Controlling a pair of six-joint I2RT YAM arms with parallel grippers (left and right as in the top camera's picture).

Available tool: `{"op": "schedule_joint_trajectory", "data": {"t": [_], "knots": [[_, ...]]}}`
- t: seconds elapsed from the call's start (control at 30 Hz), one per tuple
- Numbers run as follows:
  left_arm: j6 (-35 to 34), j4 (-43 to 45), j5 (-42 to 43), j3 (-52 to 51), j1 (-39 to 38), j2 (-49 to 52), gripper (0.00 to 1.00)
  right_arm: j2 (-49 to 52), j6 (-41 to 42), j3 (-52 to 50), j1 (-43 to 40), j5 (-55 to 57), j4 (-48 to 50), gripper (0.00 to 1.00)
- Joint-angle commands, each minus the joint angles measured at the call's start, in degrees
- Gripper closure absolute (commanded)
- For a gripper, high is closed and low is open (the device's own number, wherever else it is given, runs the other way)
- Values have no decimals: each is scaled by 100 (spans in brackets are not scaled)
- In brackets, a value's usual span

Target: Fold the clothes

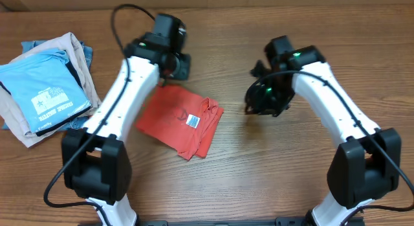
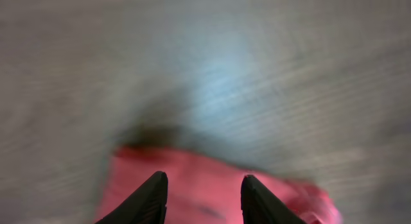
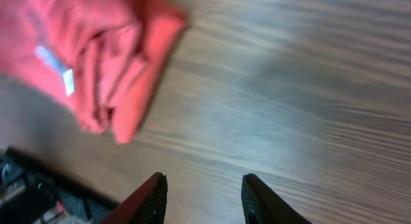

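**Red shirt folded at mid-desk, both tools spread and empty**

The coral-red T-shirt (image 1: 178, 122) was seen lying on the wooden desk (image 1: 272, 168) as a compact folded bundle, turned at an angle to the desk edges. It was placed left of centre, between the two arms. A small white tag (image 1: 192, 121) was shown on its upper face, with a dark mark of lettering just beside it.

The left tool (image 1: 173, 63) was held above the far corner of the shirt. In the left wrist view, which was blurred, its two dark fingers (image 2: 151, 195) were seen spread apart over red cloth, with nothing pinched between them. They were not touching the cloth.

The right tool (image 1: 262, 100) was held to the right of the shirt, apart from it. In the right wrist view its fingers (image 3: 260, 198) were likewise parted, with only bare desk between them and the shirt off to the upper left.

At the far left of the desk, well apart from the shirt, a light blue printed T-shirt (image 1: 48, 93) was laid on top of a beige garment (image 1: 26, 132), with denim (image 1: 32, 46) showing behind
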Motion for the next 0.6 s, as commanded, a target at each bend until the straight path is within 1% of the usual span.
{"op": "schedule_joint_trajectory", "data": {"t": [0.0,0.17,0.33,0.4,0.53,0.57], "knots": [[334,168,-92,2,356,306,59,-17,-74,133,481,-330,46,59],[570,195,155,2,619,872,59,-9,-52,-116,997,-422,457,59],[573,2,136,2,673,1373,56,229,-55,-442,1276,-933,979,59],[570,-181,46,2,673,1482,56,348,-55,-538,1340,-1137,1075,59],[568,-750,-505,2,673,1635,55,708,-50,-542,1416,-1231,1075,59],[555,-909,-623,2,673,1657,56,800,-4,-542,1416,-1231,1078,59]]}}
